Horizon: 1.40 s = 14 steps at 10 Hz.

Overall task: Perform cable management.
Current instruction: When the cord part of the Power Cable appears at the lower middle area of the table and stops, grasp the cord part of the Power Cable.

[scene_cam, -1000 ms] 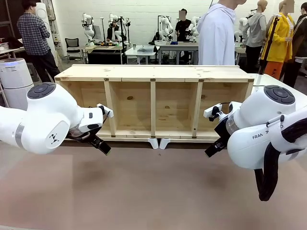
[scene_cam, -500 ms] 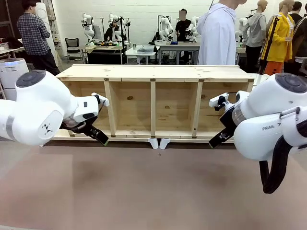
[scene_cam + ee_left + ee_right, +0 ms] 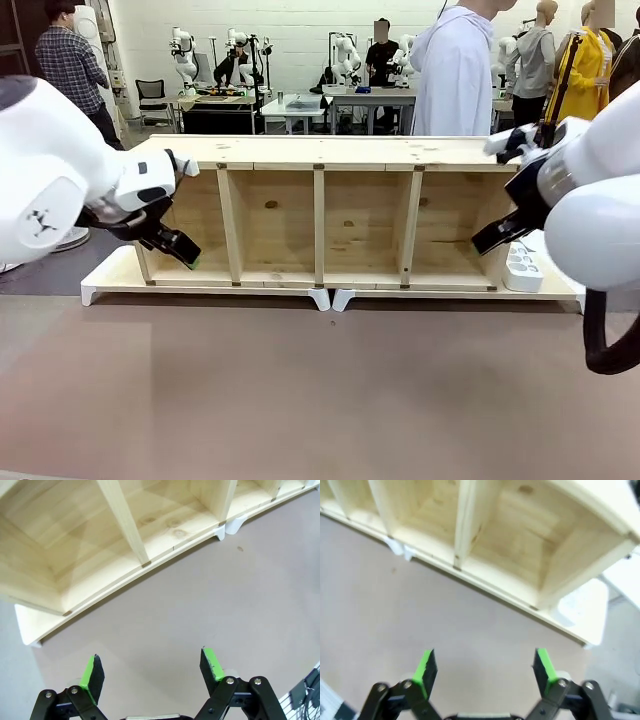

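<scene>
A black cable hangs from my right arm. A long wooden shelf with several open compartments lies across the far side of the table. My left gripper hangs in front of its leftmost compartment. In the left wrist view that gripper is open over bare brown tabletop with nothing between its green pads. My right gripper is raised before the rightmost compartment. Seen from the right wrist, it stands open too, holding nothing, with the shelf ahead of it.
A small white power strip lies on the shelf's white base at the right end. A person in a white hoodie stands behind the shelf. The brown tabletop stretches in front.
Both arms have lifted and swung outward, the left one leftward and the right one rightward and up. The power strip, covered by the right arm before, now shows. Both grippers stayed open.
</scene>
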{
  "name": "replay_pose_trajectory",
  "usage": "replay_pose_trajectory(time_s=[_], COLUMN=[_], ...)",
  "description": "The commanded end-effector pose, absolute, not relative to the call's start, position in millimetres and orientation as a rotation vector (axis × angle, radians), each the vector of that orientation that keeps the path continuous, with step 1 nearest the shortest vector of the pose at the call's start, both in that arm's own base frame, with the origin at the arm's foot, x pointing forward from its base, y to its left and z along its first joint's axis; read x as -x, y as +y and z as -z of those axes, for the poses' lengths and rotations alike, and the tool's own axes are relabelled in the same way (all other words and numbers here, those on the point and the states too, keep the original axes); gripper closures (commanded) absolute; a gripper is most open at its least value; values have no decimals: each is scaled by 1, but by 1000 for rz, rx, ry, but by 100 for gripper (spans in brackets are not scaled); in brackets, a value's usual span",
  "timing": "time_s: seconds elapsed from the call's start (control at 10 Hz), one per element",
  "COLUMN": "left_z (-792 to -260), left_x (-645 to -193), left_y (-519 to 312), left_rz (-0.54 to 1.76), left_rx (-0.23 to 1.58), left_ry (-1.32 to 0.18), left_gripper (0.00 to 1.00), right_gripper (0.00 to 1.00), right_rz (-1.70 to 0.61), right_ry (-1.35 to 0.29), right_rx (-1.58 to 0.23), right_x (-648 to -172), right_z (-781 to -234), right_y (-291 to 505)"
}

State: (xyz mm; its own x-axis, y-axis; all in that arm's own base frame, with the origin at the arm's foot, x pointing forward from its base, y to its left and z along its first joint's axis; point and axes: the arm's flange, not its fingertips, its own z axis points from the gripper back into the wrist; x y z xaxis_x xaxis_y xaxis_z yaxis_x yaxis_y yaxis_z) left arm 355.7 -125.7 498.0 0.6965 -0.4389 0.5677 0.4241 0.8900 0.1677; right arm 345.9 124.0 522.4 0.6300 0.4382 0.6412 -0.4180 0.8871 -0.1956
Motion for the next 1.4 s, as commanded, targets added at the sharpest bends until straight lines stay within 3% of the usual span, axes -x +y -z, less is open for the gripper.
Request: replay_pose_trajectory(time_s=[0.0,0.6,1.0,1.1,1.3], left_z=[-449,-456,-447,-620,-620], left_x=[-245,-171,-159,-220,-220], left_y=[-95,-51,-37,-77,-77], left_rz=[420,222,186,210,210], left_rx=[-87,-102,-79,-90,-90], left_ry=[-652,-791,-815,-783,-783], left_gripper=[0,0,0,0,0], right_gripper=[0,0,0,0,0], right_rz=[-429,-334,-347,-356,-356], right_ry=[-783,-868,-850,-855,-855], right_rx=[61,59,43,53,53], right_x=[-252,-202,-204,-260,-260], right_z=[-477,-484,-477,-610,-610], right_y=[89,57,65,81,81])
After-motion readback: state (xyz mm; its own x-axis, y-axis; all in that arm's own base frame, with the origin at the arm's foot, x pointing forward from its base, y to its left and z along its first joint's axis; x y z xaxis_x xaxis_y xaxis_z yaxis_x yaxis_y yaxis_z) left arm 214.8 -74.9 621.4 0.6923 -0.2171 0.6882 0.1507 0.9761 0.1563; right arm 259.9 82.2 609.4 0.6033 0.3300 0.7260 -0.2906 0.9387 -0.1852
